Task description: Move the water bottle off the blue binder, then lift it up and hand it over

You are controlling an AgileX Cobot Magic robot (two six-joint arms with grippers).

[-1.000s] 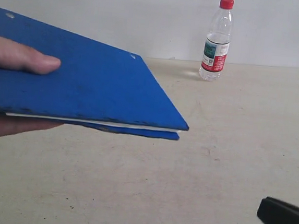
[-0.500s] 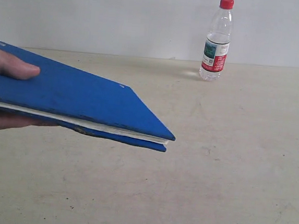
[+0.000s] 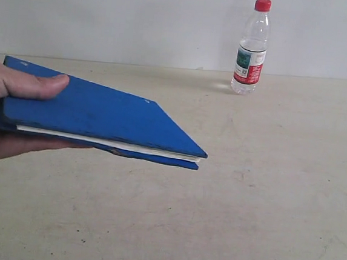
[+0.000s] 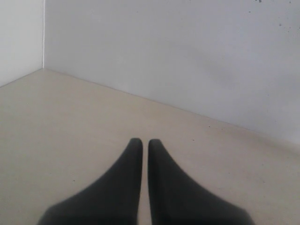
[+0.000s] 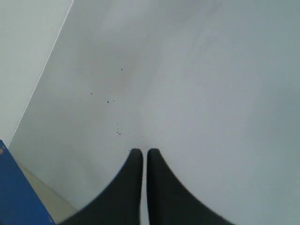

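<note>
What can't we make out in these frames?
- Exterior view: hand holding the blue binder is cut off by the left edge.
- Exterior view: binder's underside hidden, facing the table.
- Exterior view: water bottle label print too small to read.
- Right wrist view: only a binder corner, cropped by the frame edge.

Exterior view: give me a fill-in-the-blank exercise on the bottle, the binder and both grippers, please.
The water bottle stands upright with a ___ cap.
It rests on the ___, apart from the binder.
A hand holds the binder, whose cover is ___.
The left gripper and right gripper are both ___ and hold nothing.
Missing words: red; table; blue; shut.
</note>
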